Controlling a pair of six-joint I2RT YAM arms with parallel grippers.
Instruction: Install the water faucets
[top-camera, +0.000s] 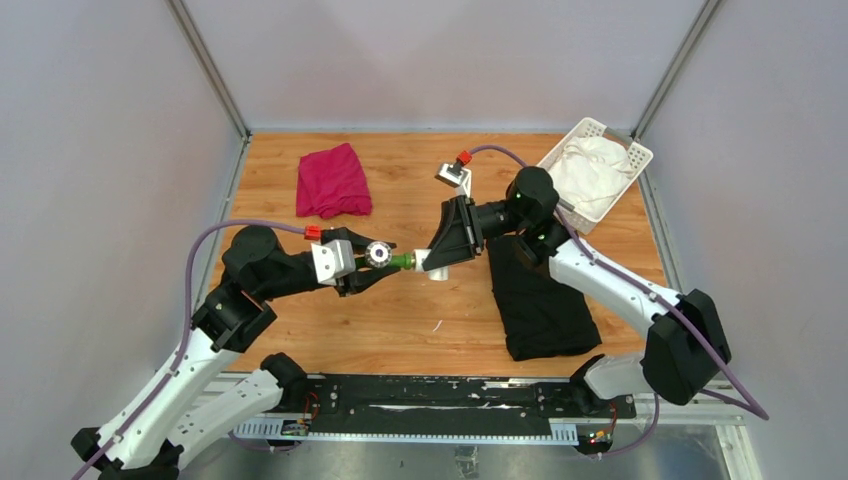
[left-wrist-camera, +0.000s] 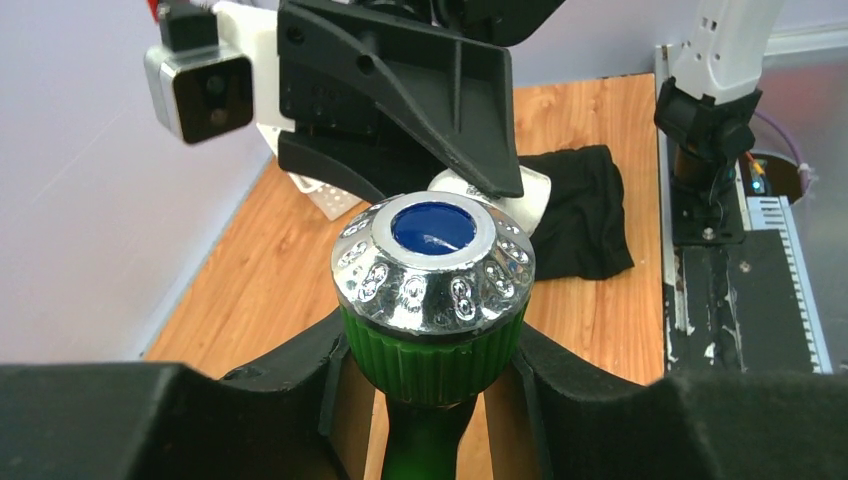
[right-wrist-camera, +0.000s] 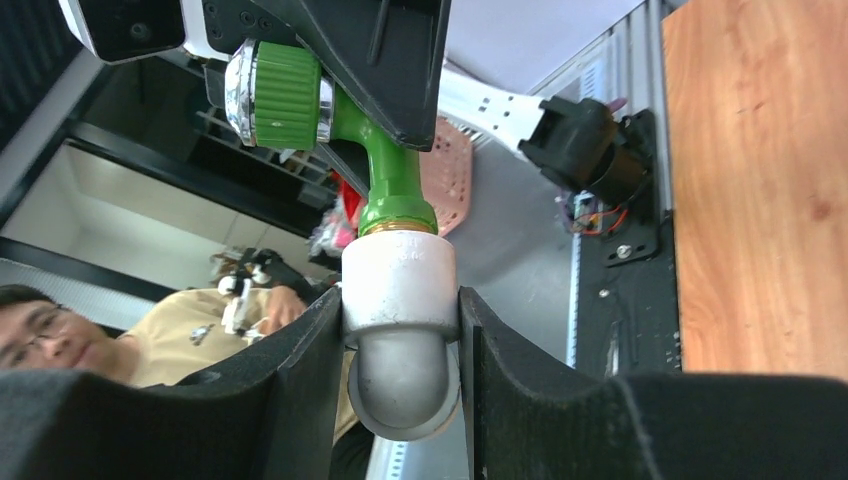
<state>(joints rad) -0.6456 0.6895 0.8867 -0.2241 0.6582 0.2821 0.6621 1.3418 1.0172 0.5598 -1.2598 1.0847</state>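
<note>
The green tap (top-camera: 398, 261) and the white pipe fitting (top-camera: 433, 261) are held in the air over the middle of the table, the tap's threaded end inside the fitting. My left gripper (top-camera: 376, 256) is shut on the tap's round chrome-capped knob (left-wrist-camera: 433, 262). My right gripper (top-camera: 440, 262) is shut on the white fitting (right-wrist-camera: 400, 282); the green tap (right-wrist-camera: 385, 170) rises out of it in the right wrist view. The two grippers face each other, almost touching.
A red cloth (top-camera: 333, 180) lies at the back left. A black cloth (top-camera: 537, 297) lies under the right arm. A white basket (top-camera: 632, 180) with a white cloth (top-camera: 588, 170) stands at the back right. A black rail (top-camera: 430, 397) runs along the near edge.
</note>
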